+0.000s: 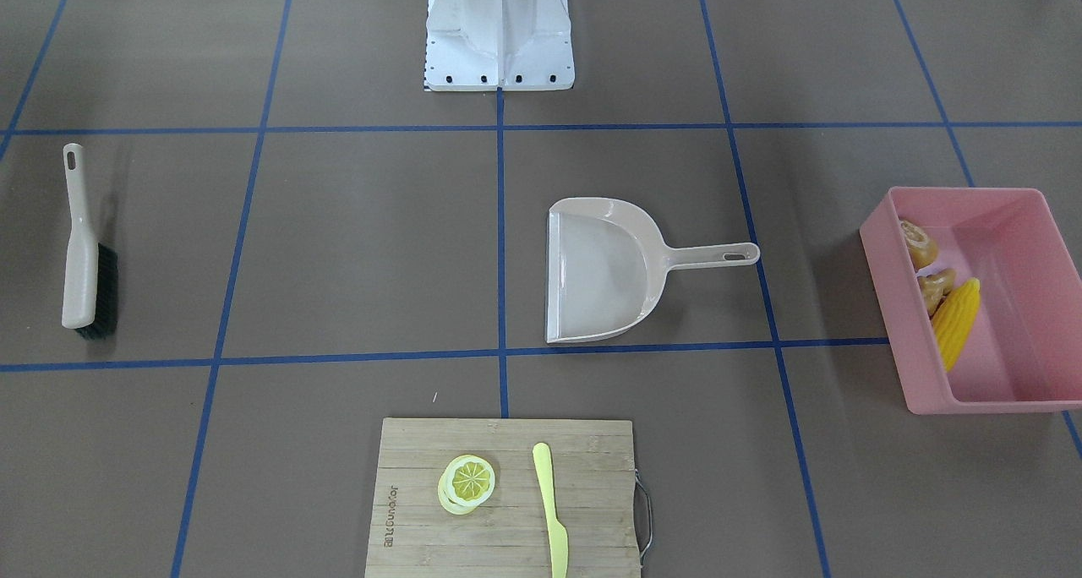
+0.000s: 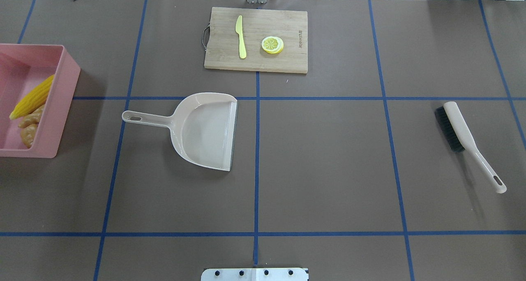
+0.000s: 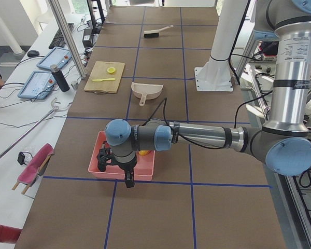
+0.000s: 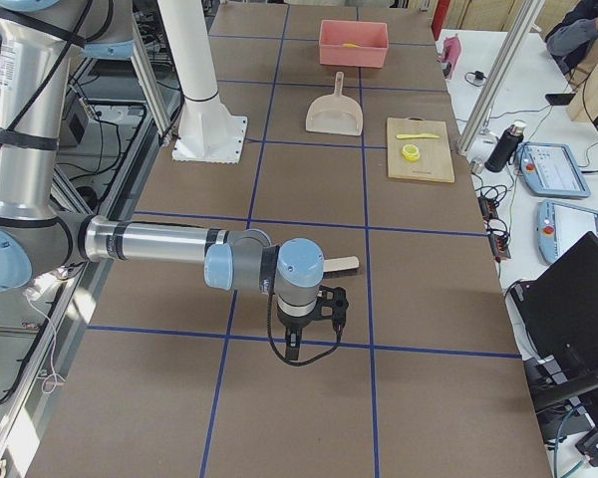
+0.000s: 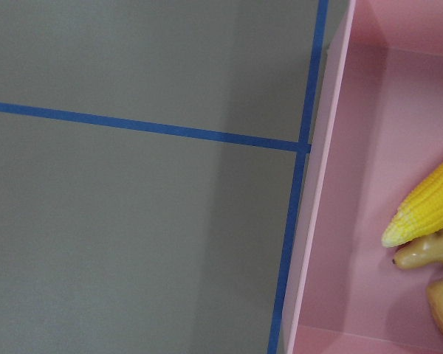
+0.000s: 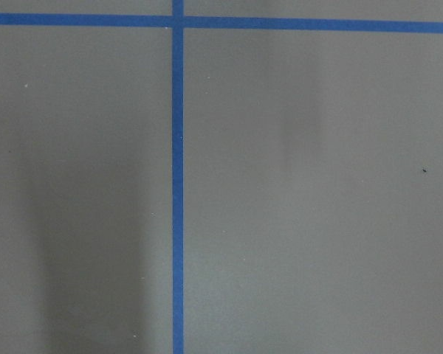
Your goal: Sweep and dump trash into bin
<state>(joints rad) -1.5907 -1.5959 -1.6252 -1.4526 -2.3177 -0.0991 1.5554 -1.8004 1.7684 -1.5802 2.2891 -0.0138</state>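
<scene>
While corn (image 1: 957,323), ginger (image 1: 936,289), potato (image 1: 916,242) lie in bin (image 1: 1006,308), left tool (image 3: 105,163), right tool (image 4: 332,307): cannot tell.

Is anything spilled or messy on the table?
Nothing stands out. The corn cob, potato and ginger lie inside the pink bin, the dustpan sits empty, and the lemon slice and knife rest on the cutting board.
</scene>
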